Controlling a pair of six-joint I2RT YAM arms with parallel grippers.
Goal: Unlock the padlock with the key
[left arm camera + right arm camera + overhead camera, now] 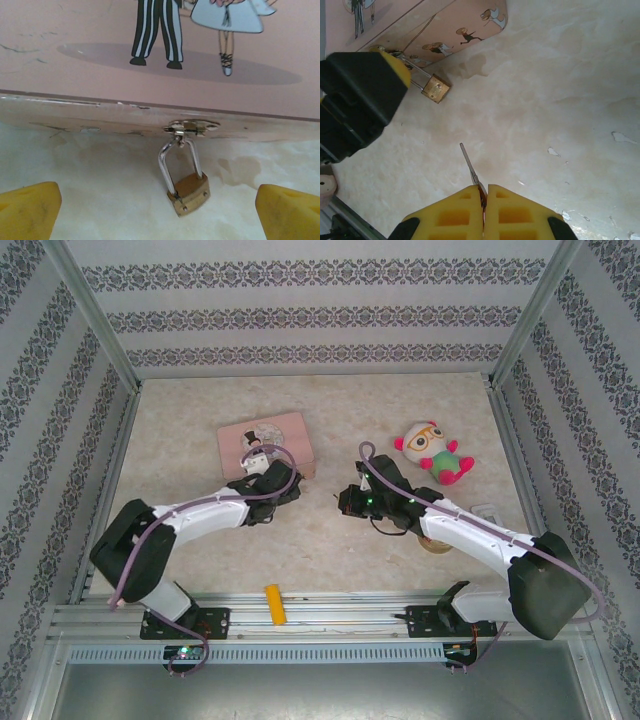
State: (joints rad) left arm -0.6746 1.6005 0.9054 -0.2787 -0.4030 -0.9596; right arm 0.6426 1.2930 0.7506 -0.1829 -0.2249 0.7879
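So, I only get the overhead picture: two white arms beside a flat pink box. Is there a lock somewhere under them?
Observer: Yes. The left wrist camera shows a tiny brass padlock with a silver shackle hanging from a metal hasp on the pink tin.
Operator: Is an arm holding it?
Observer: No. The left gripper is open, its yellow fingers either side of the padlock, not touching.
Operator: And the key?
Observer: The right gripper is shut on a thin grey metal key, its tip pointing toward the padlock, apart from it.

An overhead camera looks down on the whole marbled table [320, 552]; both close wrist cameras share the small brass padlock [189, 194] on the pink tin [75, 30].
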